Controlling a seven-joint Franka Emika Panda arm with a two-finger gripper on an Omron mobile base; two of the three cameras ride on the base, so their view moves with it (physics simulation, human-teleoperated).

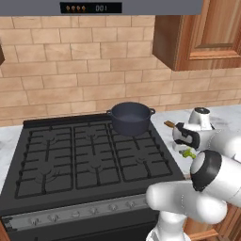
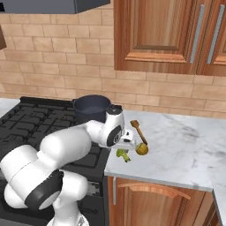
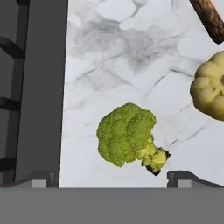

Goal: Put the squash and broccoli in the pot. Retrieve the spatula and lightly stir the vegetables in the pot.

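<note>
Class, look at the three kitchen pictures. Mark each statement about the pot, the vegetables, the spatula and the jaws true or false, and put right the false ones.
1. The pot stands on the stove. True.
2. The broccoli is inside the pot. False: it lies on the counter, beside the stove.
3. The squash lies on the counter near the broccoli. True.
4. The gripper has its jaws shut on the broccoli. False: the jaws stand open, with the broccoli lying free ahead of them.
5. The spatula is in the pot. False: it lies on the counter beyond the squash.
</note>
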